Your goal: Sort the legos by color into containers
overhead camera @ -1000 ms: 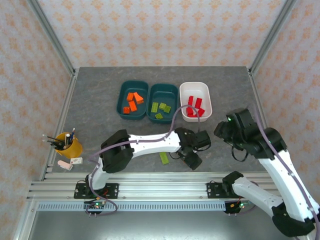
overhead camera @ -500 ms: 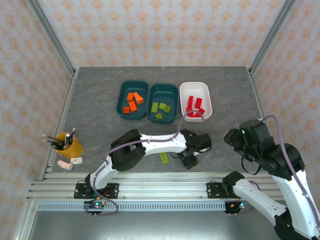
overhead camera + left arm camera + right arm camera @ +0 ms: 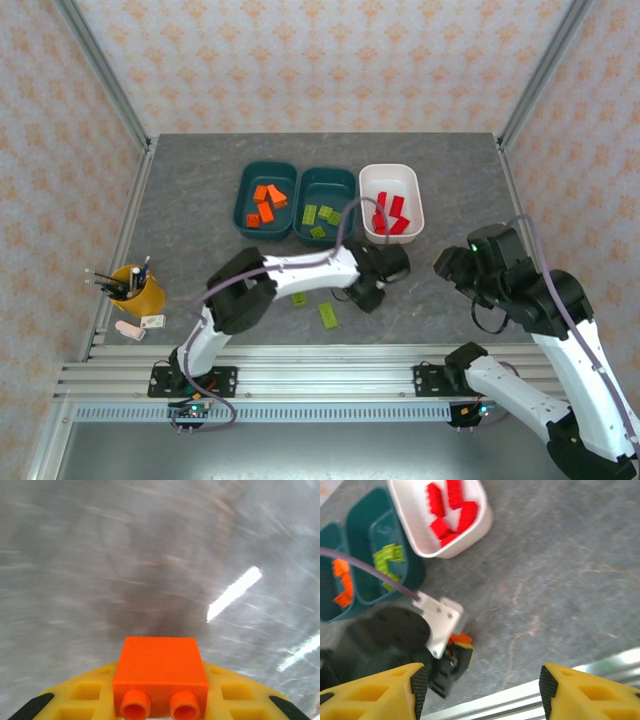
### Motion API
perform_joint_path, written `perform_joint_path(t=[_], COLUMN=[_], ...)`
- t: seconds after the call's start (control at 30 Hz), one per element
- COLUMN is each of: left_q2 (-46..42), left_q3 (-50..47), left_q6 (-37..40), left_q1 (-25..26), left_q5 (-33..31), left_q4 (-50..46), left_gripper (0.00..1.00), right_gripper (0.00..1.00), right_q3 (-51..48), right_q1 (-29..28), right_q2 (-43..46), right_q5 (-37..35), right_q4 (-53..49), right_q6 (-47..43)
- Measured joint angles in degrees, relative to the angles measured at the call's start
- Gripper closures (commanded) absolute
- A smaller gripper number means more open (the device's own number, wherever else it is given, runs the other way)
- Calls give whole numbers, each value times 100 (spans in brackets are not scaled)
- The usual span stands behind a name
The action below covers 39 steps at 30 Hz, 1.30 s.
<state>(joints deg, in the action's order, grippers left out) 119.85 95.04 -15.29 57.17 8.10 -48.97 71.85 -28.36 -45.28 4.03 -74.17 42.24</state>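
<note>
One orange lego [image 3: 160,677] newly clamped in left jaws, right jaws apart, empty.

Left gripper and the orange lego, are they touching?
Touching. The left wrist view shows the orange lego pressed flush between the left gripper's yellow fingers, no gap on either side.

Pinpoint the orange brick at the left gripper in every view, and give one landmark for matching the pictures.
Top external: hidden beneath the left gripper, near the table's middle.
Left wrist: orange brick at bottom centre, between the yellow fingers.
Right wrist: an orange sliver at lower left, at the dark gripper's tip.
Landmark: the white tub of red bricks, above the gripper in the top and right wrist views.
</note>
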Motion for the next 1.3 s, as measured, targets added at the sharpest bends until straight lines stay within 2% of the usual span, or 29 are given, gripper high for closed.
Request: perform_joint_path(t=[0.13, 0.3, 0.47, 0.63, 0.87, 1.13, 1.3], left_q2=[-872, -1687, -1611, -944, 223, 372, 518], left_q3=[-72, -63, -116, -61, 363, 649, 807], left_q6=[-321, -643, -1036, -1443, -1624, -1639, -1639], left_q1=[-1001, -2253, -3287, -4133, -4339, -4339, -4339], left_q5=[-4, -125, -81, 201, 490, 667, 782], left_q4=[57, 76, 79, 140, 144, 144, 166], left_gripper=[70, 70, 70, 70, 69, 66, 59], right_gripper=[37, 37, 37, 37, 38, 38, 38], right_q3=[4, 227, 461, 1117, 1541, 1541, 1528], right_q1=[0, 0, -39, -365, -929, -986, -986], right_q2=[-328, -1335, -2446, -3434, -4210, -4291, -4291], right_q5=[824, 1768, 2194, 2302, 2297, 2277, 2275], right_q4=[997, 2055, 2697, 2955, 3204, 3265, 3268], right_q6=[-354, -623, -732, -876, -933, -929, -929])
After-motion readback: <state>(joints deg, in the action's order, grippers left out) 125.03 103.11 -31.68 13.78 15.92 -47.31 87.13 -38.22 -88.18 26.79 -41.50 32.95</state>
